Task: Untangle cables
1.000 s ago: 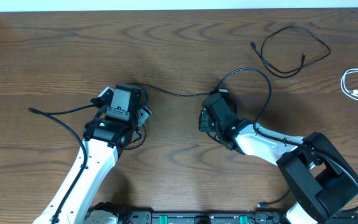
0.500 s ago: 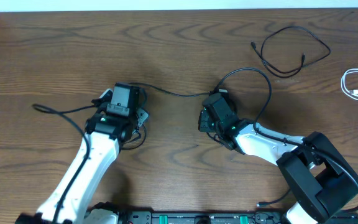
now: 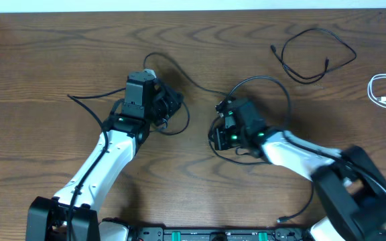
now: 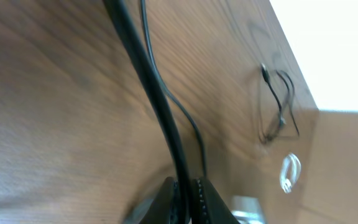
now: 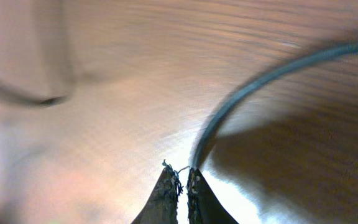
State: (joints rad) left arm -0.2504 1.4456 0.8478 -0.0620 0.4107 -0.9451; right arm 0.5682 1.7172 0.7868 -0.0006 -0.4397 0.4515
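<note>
My left hand [image 4: 185, 186] and right hand [image 5: 180, 179] both clamp the long black cable [image 4: 151, 93] (pulling step, I judge); next, bring the hands closer together.

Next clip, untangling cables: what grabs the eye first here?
In the middle of the overhead view, the left gripper and right gripper are each shut on what looks like the same long black cable, which loops between them. At the top right of that view lie a second black cable in a loose loop and a small coiled white cable, neither touched.
</note>
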